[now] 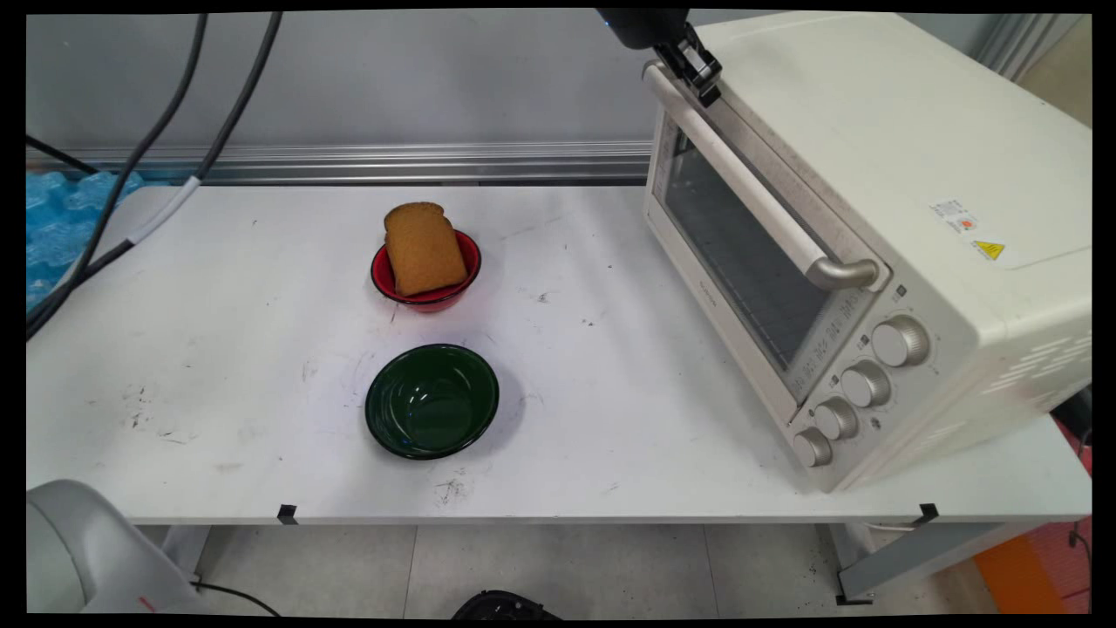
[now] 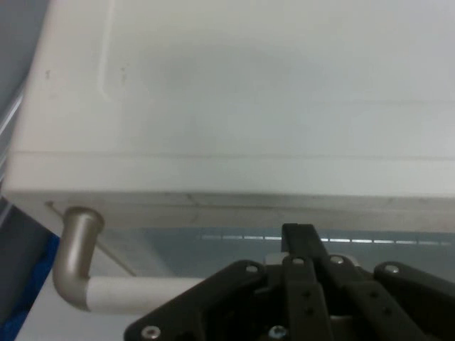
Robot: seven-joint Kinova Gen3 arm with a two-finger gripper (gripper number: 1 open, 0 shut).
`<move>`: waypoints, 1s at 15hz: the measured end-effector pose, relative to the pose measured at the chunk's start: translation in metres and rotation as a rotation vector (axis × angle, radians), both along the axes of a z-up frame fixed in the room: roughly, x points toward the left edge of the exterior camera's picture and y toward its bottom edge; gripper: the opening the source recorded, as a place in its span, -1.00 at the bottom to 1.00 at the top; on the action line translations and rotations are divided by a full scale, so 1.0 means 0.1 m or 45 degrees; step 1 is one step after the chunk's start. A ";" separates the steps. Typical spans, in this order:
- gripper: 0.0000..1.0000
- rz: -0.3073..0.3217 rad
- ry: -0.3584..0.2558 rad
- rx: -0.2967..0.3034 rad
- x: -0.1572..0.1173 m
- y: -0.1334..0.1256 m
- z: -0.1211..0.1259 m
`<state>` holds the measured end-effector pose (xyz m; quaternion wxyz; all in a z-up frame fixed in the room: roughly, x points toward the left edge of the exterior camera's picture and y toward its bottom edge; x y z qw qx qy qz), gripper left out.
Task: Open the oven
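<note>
My gripper (image 1: 704, 87) hangs at the top edge of the main view, at the far upper end of the cream toaster oven's (image 1: 881, 166) door handle (image 1: 750, 187). Its fingers look shut together, with nothing between them, and their tips are at or just behind the handle bar. In the hand view the gripper (image 2: 300, 238) points at the oven's (image 2: 249, 92) top front edge, and the handle (image 2: 121, 295) runs sideways under the black linkage. The oven door (image 1: 741, 262) is closed.
A red bowl (image 1: 427, 296) holding a slice of brown bread (image 1: 425, 249) sits mid-table. In front of it stands a dark green bowl (image 1: 432, 401) with nothing in it. Several knobs (image 1: 863, 384) line the oven's front right. Black cables (image 1: 166, 131) hang at the upper left.
</note>
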<state>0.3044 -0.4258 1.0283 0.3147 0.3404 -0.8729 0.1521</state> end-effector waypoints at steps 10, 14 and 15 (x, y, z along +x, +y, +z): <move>-1.00 -0.029 -0.029 -0.019 0.00 -0.17 -0.19; -1.00 -0.030 -0.036 -0.018 -0.01 -0.21 -0.25; -1.00 -0.029 -0.040 -0.016 0.00 -0.21 -0.26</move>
